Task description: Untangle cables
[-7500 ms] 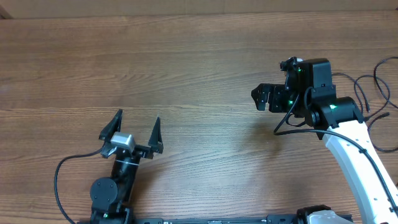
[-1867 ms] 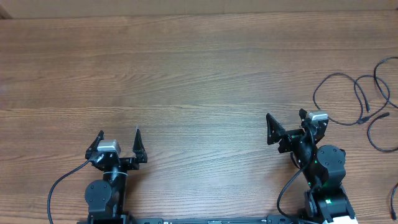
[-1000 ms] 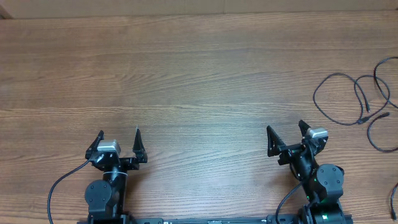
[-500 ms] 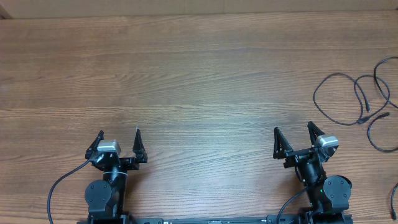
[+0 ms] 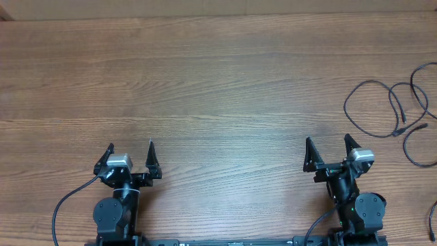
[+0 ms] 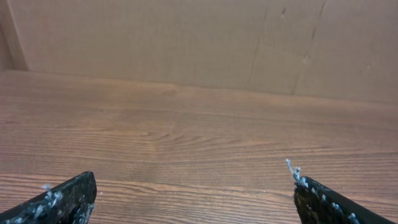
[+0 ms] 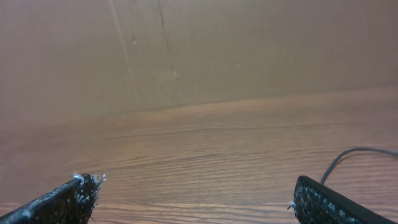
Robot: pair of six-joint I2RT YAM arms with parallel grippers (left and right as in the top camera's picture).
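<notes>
1. We see the left black two-finger pincer (image 5: 130, 149) spread wide, with nothing between its fingers, over the brown wood-grain desk (image 5: 218, 75).
2. The right black two-finger pincer (image 5: 328, 143) is spread just as wide, holds nothing and touches no cord.
3. The thin black flexible cables (image 5: 372, 83) lie as loose, overlapping loops ahead of and to the right of the right pincer, apart from it and well away from the left pincer.
4. In the right wrist view, one strand curves past the right finger.
</notes>
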